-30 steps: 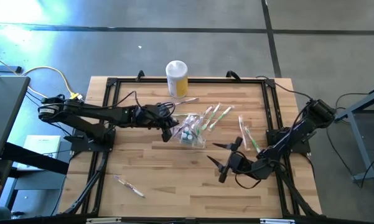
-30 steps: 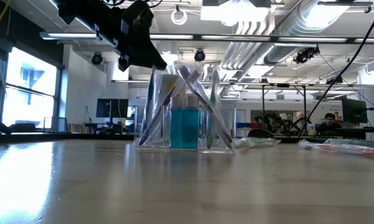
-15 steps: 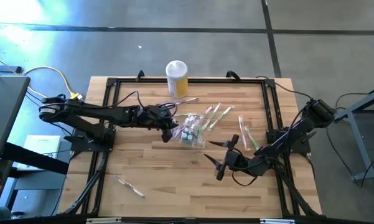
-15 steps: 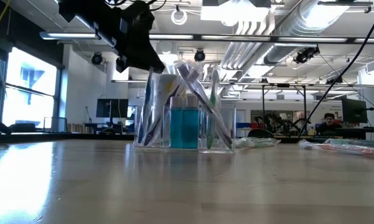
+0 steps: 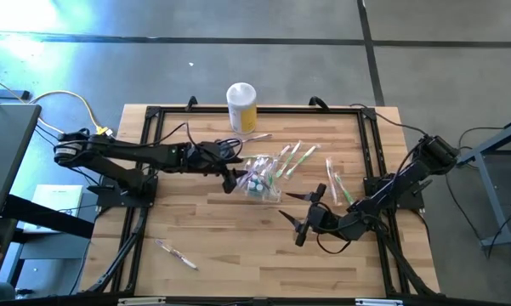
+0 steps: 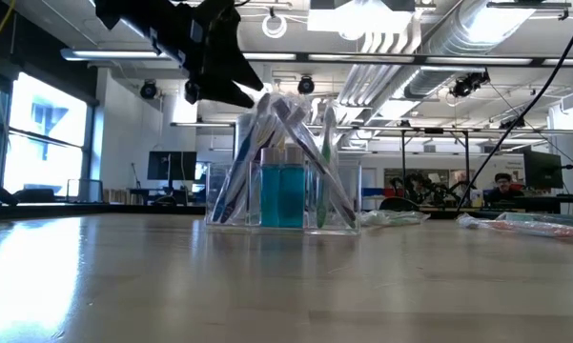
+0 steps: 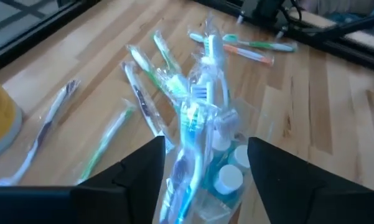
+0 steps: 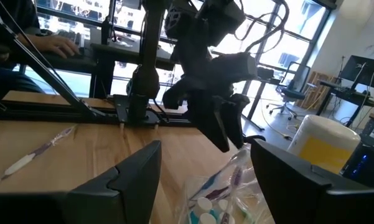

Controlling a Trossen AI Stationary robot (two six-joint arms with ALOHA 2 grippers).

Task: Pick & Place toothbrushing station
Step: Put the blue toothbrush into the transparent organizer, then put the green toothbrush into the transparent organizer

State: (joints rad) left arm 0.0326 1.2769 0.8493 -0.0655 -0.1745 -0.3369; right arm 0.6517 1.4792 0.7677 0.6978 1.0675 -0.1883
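Left tool [image 5: 230, 180] is hovering just above the near-left edge of the toothbrushing station [image 5: 260, 182], fingers spread apart and gripping nothing; in the left wrist view its two dark fingers [image 7: 137, 175] are flanking the container without touching it. Station is standing upright near the middle of the bench [image 5: 238, 246], clear-walled, holding several wrapped toothbrushes leaning at angles and blue-filled bottles with white caps; the wrist view is showing at least two caps. Exact brush count inside cannot be told.

Right tool [image 5: 299, 216] is waiting well apart, toward the near-right of the bench, fingers wide and empty, pointing toward the station.

Loose wrapped toothbrushes [image 5: 293, 156] are lying flat beyond the station: roughly four in a fan beside it, plus two more [image 5: 337, 185] further right. One single brush [image 5: 177, 254] is lying alone at the near-left part of the bench.

One yellow jar [image 5: 241, 107] with a white lid is standing at the far edge.
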